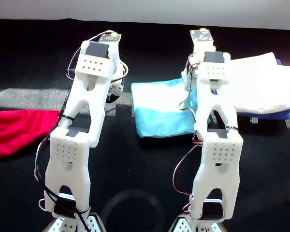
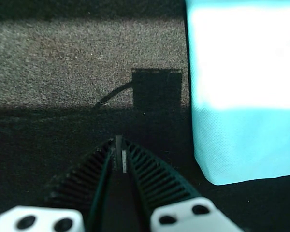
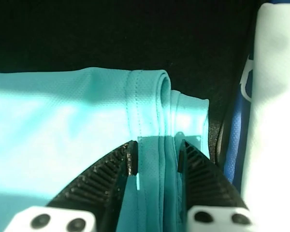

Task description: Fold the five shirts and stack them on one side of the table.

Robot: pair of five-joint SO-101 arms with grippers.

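Observation:
A folded light-blue shirt (image 1: pixel 159 110) lies at the table's middle. My right gripper (image 3: pixel 157 155) is over its folded hem (image 3: pixel 150 96), open, with the hem's ridge running between the two fingers. My left gripper (image 2: pixel 118 155) is shut with nothing in it, low over the black cloth just beside that shirt's edge (image 2: pixel 241 96). A white shirt (image 1: pixel 261 87) lies folded on a dark-blue one (image 1: pixel 270 115) at the right. In the right wrist view the white shirt (image 3: pixel 275 96) and the blue one (image 3: pixel 236 140) lie next to the light-blue shirt. A red shirt (image 1: pixel 17 130) lies crumpled at the left edge.
A black cloth (image 1: pixel 135 169) covers the table. Both arm bases stand at the near edge, with bare cloth between and in front of them. A white wall strip runs along the far side.

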